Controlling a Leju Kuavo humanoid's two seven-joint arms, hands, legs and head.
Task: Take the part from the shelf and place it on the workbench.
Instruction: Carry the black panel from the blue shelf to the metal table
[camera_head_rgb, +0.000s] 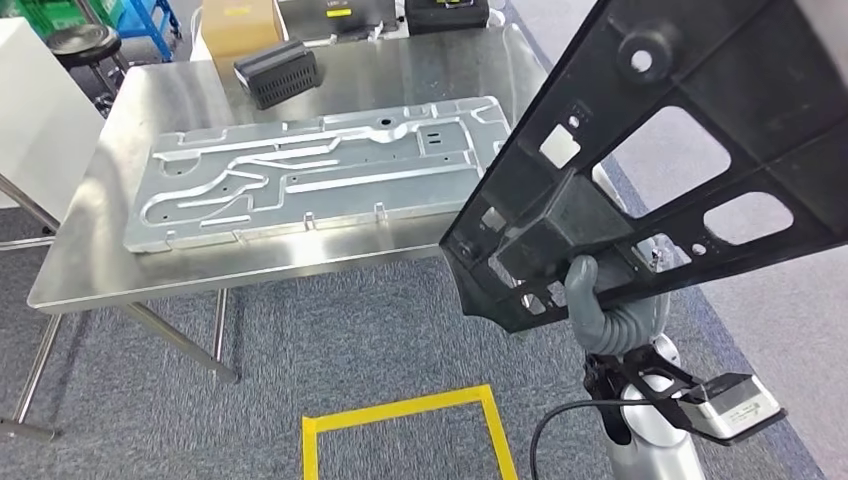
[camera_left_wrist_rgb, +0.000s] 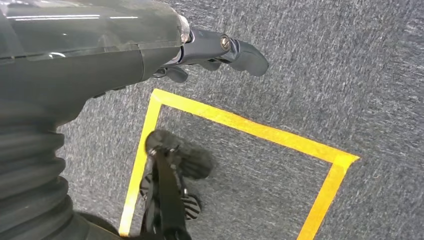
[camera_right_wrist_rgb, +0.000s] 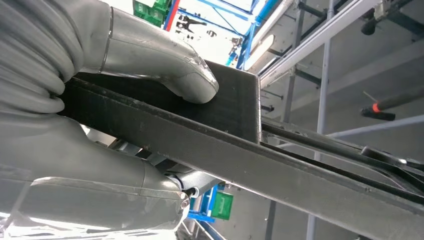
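- A ribbed silver metal panel (camera_head_rgb: 310, 170) covers much of the steel workbench (camera_head_rgb: 90, 250); a black slotted box (camera_head_rgb: 277, 73) and a cardboard box (camera_head_rgb: 238, 25) sit at the bench's far edge.
- Yellow tape (camera_head_rgb: 400, 412) marks a square on grey carpet below the bench's near edge.
- The part (camera_head_rgb: 690, 140), a flat black plastic frame with cut-out windows, hangs tilted in the air to the right of the bench.
- The right hand (camera_head_rgb: 590, 300) grips its lower edge, thumb (camera_right_wrist_rgb: 165, 65) pressed on one face.
- The left hand (camera_left_wrist_rgb: 215, 52) hangs over the carpet, fingers loosely apart, holding nothing.
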